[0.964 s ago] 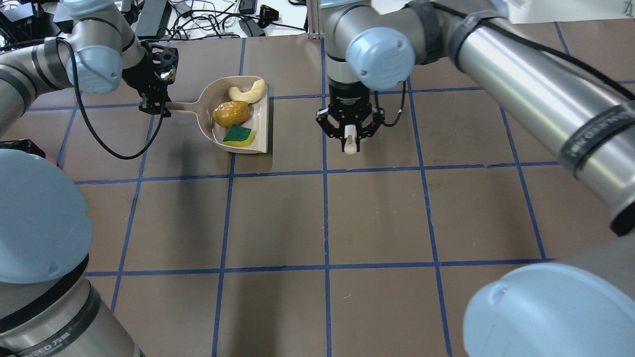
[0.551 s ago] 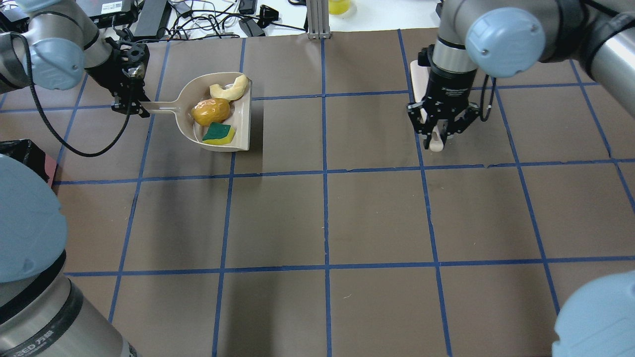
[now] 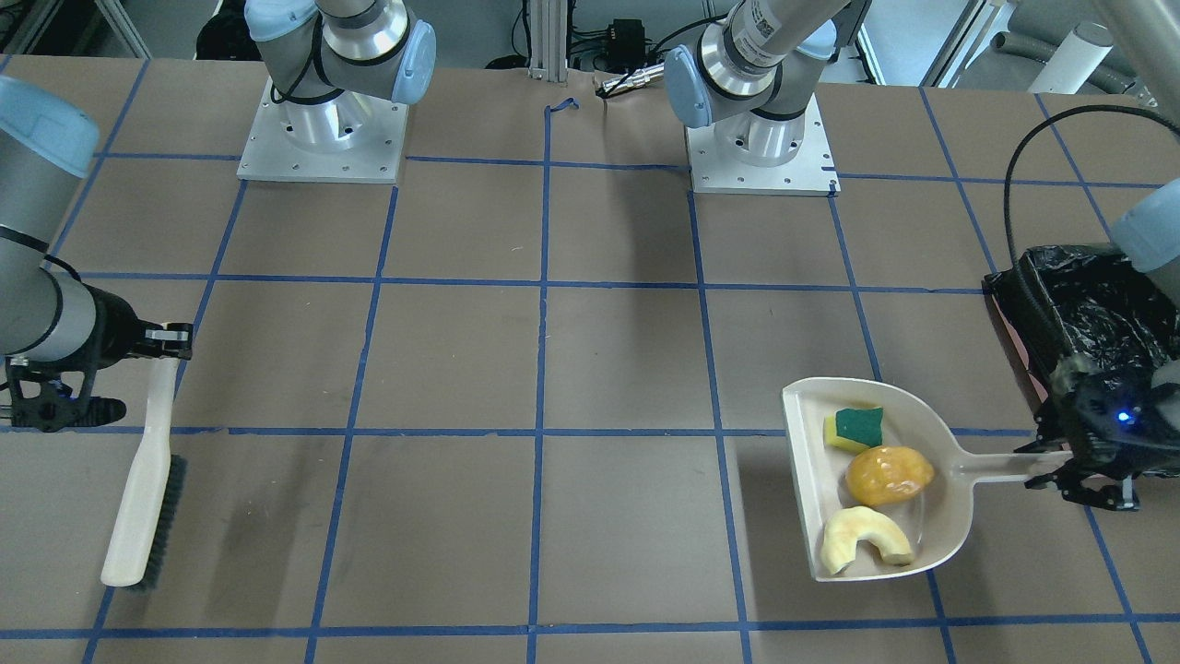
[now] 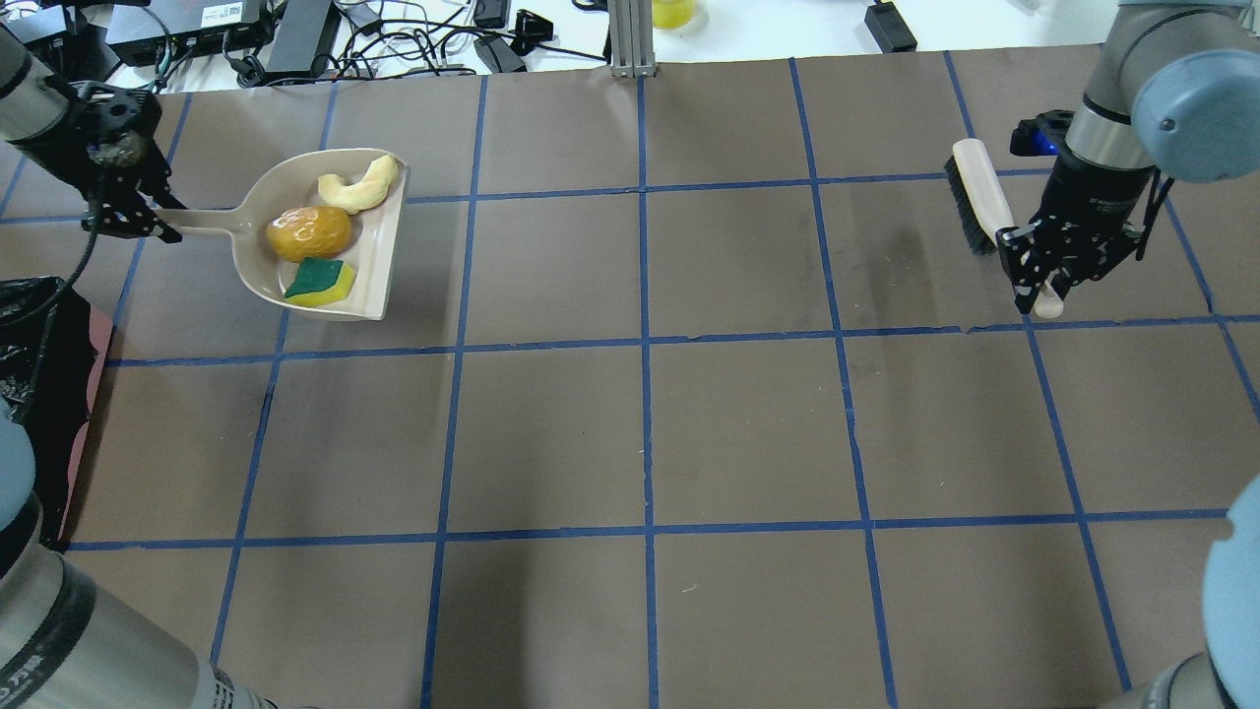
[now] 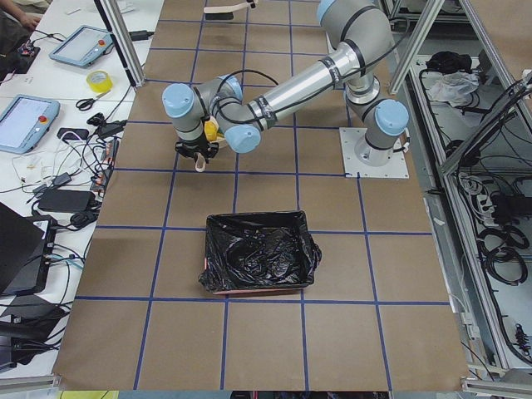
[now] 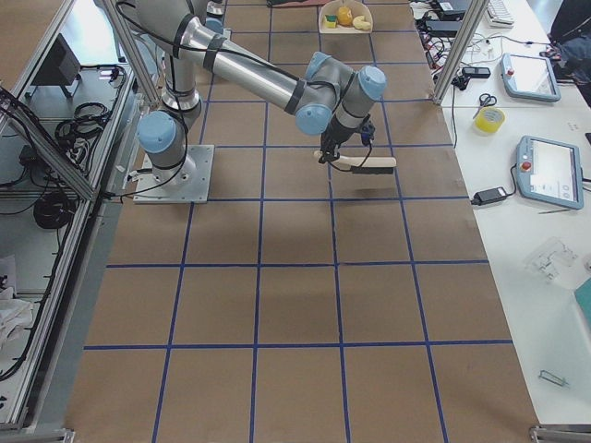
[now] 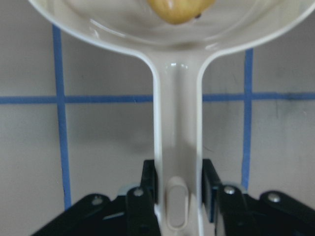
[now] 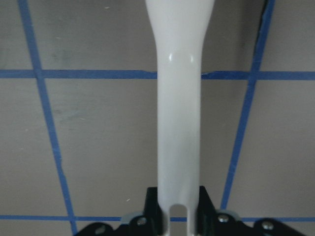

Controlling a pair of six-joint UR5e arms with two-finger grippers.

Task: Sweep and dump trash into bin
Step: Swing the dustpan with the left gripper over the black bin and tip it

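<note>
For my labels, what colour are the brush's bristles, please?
Bristles are dark, near black; best in front-facing view.

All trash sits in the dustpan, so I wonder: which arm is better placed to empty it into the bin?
Left. Its tool grips the dustpan handle, with the bin nearby; the right tool holds the brush.

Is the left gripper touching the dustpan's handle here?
Touching. In the left wrist view the left gripper has both fingers pressed against the sides of the dustpan handle, with no gap.
</note>
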